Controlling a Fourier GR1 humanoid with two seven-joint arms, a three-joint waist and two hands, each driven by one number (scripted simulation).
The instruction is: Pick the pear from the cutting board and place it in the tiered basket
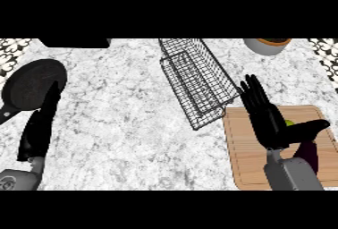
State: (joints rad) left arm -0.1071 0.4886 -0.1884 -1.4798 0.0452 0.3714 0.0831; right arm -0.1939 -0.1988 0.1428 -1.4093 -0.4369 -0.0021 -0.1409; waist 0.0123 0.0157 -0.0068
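Observation:
A wooden cutting board (247, 152) lies at the right of the counter. Over it my right hand (267, 118) hangs open, fingers straight and pointing away, thumb out to the right. Only a small yellow-green sliver of the pear (289, 122) shows between the palm and the thumb; the rest is hidden by the hand. The black wire tiered basket (198, 78) stands just left of and beyond the board, its near corner close to my fingers. My left hand (38, 127) rests at the far left, fingers straight and pointing up.
A black frying pan (30, 85) lies at the far left behind the left hand. A dark purple object (309, 152) lies on the board beside my right wrist. A bowl (267, 44) stands at the back right, and a dark block (74, 42) at the back left.

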